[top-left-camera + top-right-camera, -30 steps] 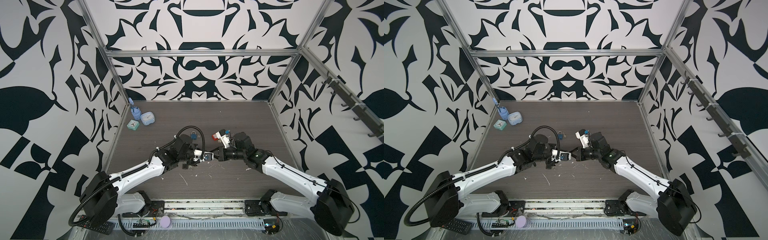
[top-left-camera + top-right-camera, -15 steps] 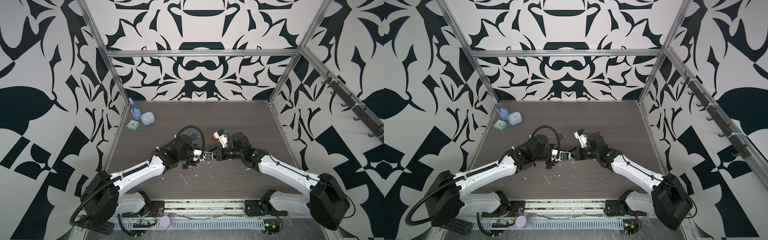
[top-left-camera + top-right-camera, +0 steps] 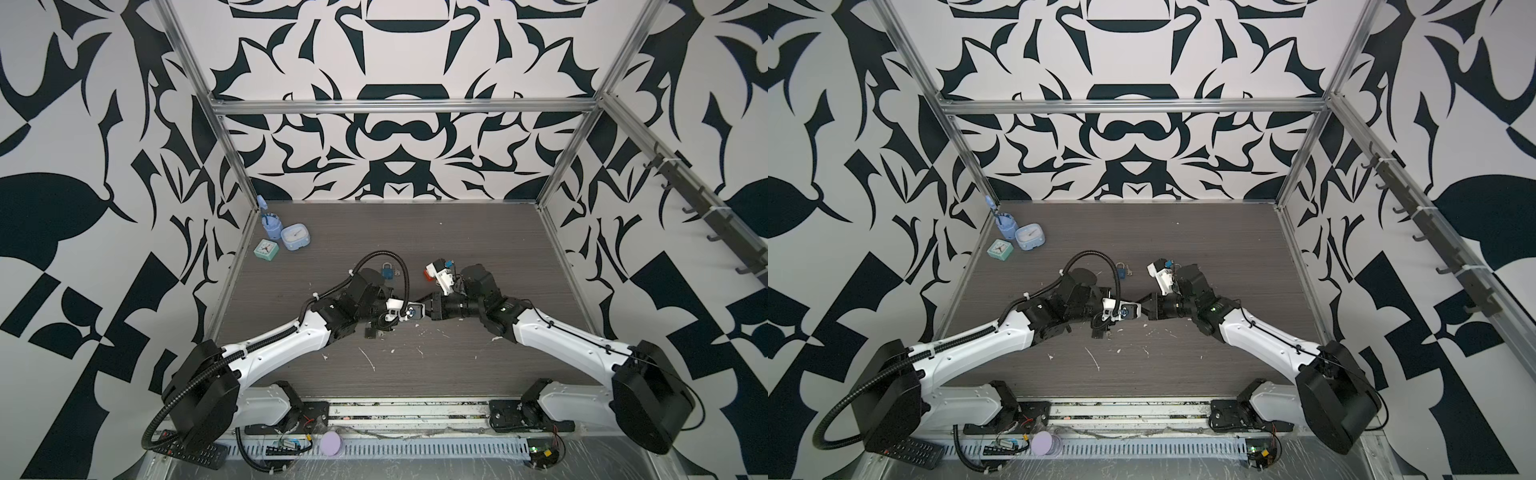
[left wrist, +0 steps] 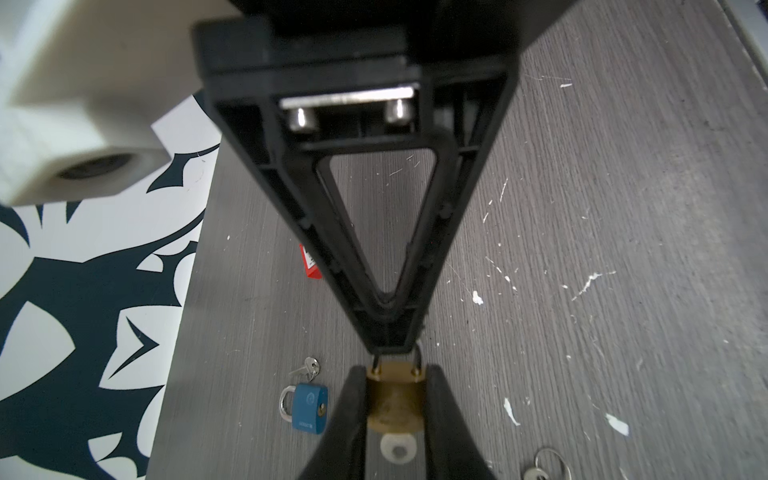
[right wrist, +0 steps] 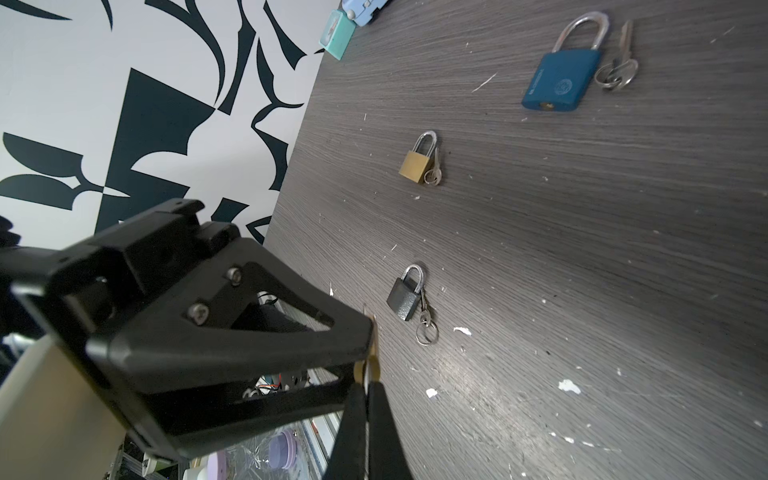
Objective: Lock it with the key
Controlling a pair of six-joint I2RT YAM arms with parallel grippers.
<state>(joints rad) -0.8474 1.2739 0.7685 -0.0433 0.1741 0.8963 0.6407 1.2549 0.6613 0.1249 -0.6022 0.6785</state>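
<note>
Sadly, the top of the loop point(image 4: 417, 360) on the small gold-coloured metal padlock point(image 4: 395, 399) hides behind the pressed-together tips of the right gripper point(image 4: 395, 349), so I cannot tell if they pinch it. I cannot make out its key; a round white bit point(image 4: 397, 446) at its flat end is blurry. The left gripper point(image 4: 395, 372) squeezes the padlock's sides, up over the middle of the dark grey wooden worktop point(image 3: 478, 249). Since a second ago, the right arm point(image 3: 561, 336) has slid a little closer; the left arm point(image 3: 282, 353) has stayed.
</note>
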